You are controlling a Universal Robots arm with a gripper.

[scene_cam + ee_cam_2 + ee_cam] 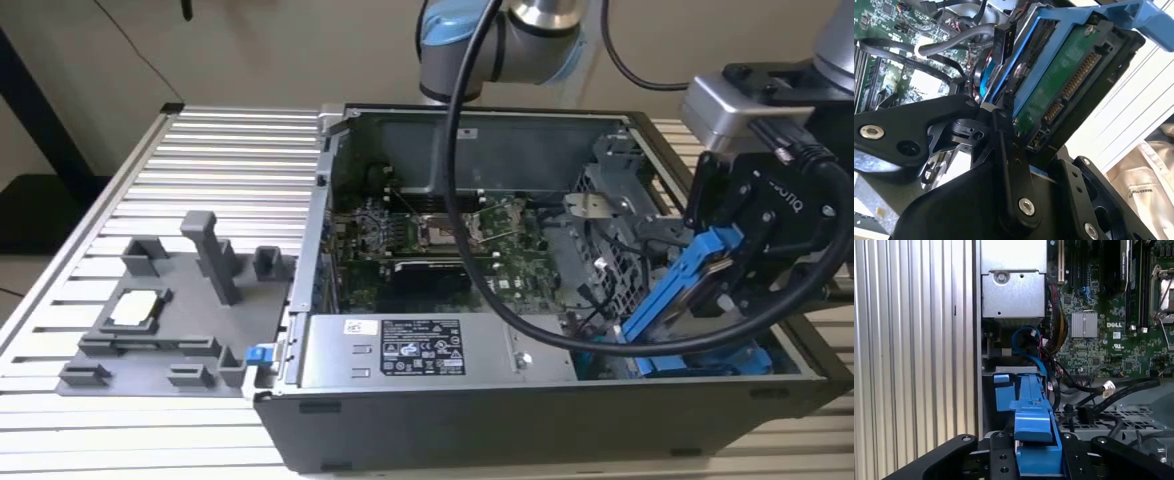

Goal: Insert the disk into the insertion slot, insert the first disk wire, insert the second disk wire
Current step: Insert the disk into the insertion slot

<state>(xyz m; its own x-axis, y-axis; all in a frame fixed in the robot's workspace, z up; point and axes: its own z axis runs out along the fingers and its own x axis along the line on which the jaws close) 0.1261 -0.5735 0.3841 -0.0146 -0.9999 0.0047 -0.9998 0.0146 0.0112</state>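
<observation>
Fingers (pixel 1009 165) clamped on the disk (pixel 1064 90), one on each side of its blue frame (green circuit-board face exposed in the second wrist view). Disk held steeply tilted at the corner of the open case (pixel 534 430) on the exterior view's right, lower end inside the case, upper end above the rim; not seated. Perforated cage (pixel 1126 415) lies just beside it. Motherboard (pixel 441 235) and labelled supply box (pixel 400 350) lie toward the exterior view's left. Case stands on a slatted table (pixel 200 150), with a grey fixture (pixel 174 310) beside it.
</observation>
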